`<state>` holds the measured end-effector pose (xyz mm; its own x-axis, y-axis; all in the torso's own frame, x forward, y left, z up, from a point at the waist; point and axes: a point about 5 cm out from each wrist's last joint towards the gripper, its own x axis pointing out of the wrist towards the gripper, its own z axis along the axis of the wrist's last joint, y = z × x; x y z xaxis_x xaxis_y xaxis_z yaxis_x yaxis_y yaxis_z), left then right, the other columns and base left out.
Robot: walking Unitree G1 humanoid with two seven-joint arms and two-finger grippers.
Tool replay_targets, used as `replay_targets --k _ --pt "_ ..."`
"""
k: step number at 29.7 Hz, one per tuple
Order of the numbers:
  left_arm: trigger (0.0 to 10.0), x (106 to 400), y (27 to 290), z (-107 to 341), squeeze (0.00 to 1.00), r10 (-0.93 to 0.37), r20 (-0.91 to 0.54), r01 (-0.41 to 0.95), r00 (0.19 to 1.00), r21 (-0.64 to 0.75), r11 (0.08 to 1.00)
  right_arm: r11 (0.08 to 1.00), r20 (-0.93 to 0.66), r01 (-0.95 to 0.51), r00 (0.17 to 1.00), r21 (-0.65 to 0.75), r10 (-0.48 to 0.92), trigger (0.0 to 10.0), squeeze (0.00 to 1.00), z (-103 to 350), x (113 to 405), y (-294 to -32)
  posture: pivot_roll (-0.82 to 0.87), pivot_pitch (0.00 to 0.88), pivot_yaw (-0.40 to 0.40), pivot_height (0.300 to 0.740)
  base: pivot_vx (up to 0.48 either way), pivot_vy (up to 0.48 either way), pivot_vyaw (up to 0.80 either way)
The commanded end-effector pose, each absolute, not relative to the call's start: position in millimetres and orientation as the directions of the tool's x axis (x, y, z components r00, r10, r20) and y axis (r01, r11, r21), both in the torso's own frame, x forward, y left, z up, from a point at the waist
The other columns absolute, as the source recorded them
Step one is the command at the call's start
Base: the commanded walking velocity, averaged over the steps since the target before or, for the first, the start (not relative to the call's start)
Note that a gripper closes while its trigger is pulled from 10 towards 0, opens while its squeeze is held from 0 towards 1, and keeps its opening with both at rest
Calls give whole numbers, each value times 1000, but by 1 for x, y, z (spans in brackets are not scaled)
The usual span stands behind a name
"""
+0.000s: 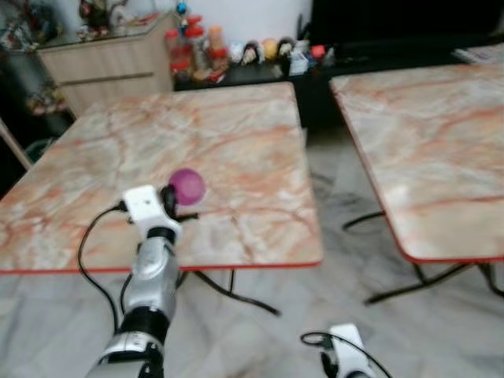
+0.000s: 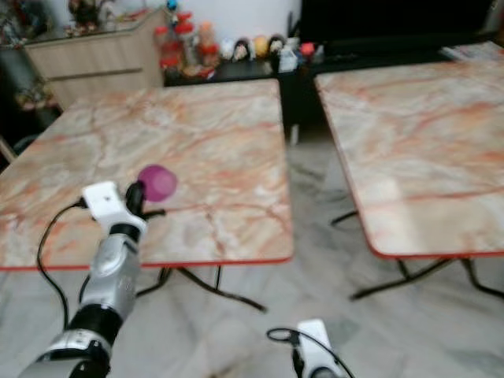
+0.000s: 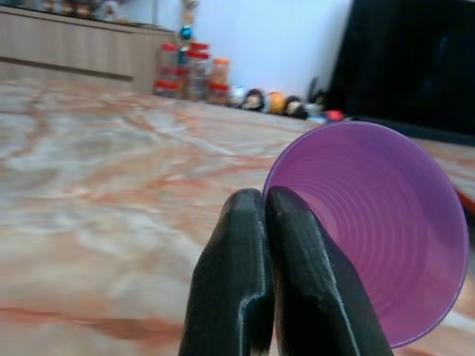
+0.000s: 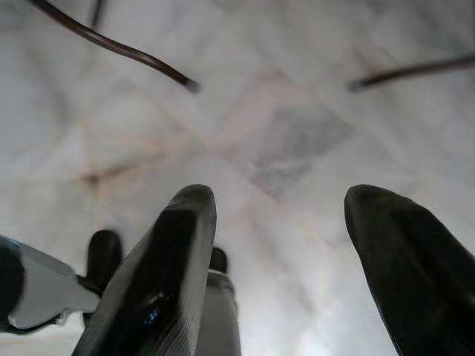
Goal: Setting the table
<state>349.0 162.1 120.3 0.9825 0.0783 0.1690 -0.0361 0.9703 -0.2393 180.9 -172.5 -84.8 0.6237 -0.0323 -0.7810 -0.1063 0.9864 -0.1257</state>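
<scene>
A purple plastic cup [image 1: 187,187] lies on its side in my left gripper [image 1: 172,200], over the near part of the left marble table [image 1: 236,142]. In the left wrist view the two black fingers [image 3: 286,297] are pinched together on the cup's rim, and the cup's open mouth [image 3: 386,222] faces the camera. The left arm reaches up from below the table's near edge. My right gripper [image 4: 278,215] hangs low near the floor, open and empty, its wrist showing at the bottom of the head view [image 1: 346,358].
A second marble table [image 1: 425,150] stands to the right across a gap of tiled floor [image 1: 331,197]. Thin dark folding legs [image 1: 236,293] stick out under both tables. Behind are a wooden cabinet [image 1: 110,67] and a low shelf with jars and figurines [image 1: 236,55].
</scene>
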Motion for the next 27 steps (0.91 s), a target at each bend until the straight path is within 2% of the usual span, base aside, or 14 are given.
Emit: replay_targets --k 1,27 --pt "10000 347 177 121 0 116 176 -75 977 -221 972 988 -776 -120 631 -94 3 10000 0 -84 184 -159 -12 9 84 740 0 -315 0" --pt "10000 349 173 126 0 99 195 -56 976 -217 975 988 -771 -127 637 -84 17 10000 0 -83 185 -157 -11 9 86 740 0 -295 0"
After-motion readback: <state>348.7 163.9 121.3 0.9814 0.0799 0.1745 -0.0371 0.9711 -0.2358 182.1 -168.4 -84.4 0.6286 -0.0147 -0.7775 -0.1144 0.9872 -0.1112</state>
